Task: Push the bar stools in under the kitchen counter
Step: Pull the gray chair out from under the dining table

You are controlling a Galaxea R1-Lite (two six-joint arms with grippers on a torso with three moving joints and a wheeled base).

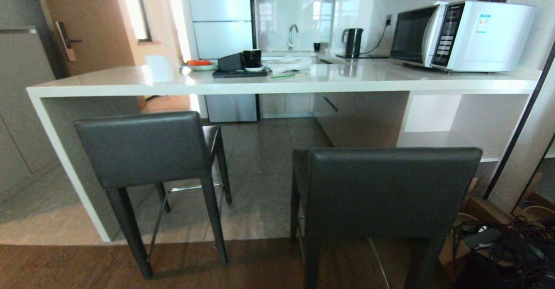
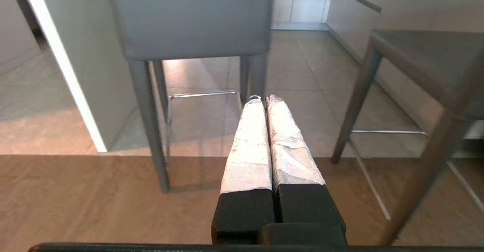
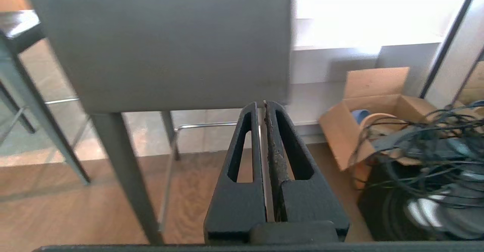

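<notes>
Kitchen counter fronts two unpushed bar stools; left gripper and right gripper, both closed and empty, risk tipping a tall stool by pushing its backrest high.

Two bar stools face the kitchen counter: the left stool stands partly under the slab's front edge, the right stool farther out. A microwave occupies the counter's right end, a kettle behind.

Microwave and black kettle sitting at the far right; black mug resting by a plate. Cardboard box lying beside tangled cables on the floor.
</notes>
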